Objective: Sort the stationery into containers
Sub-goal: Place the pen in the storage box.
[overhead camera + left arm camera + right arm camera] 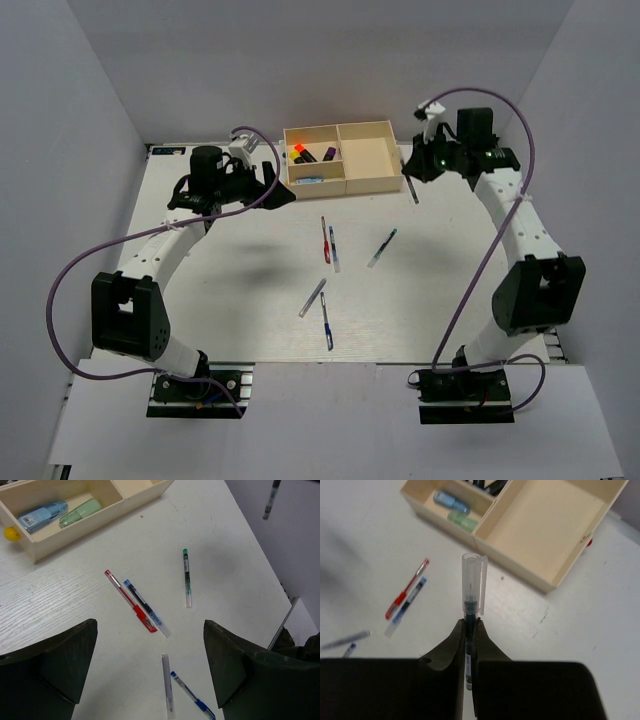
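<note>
Pen (471, 595) is pinched in my right gripper (469, 630), in the air beside the tray (512, 567), so it can go into the large compartment (560, 525). My left gripper (150, 662) hangs spread wide over loose pens (187, 577)

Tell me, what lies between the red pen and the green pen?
A blue pen, close beside the red pen, apart from the green pen; clearest in the left wrist view.
</note>
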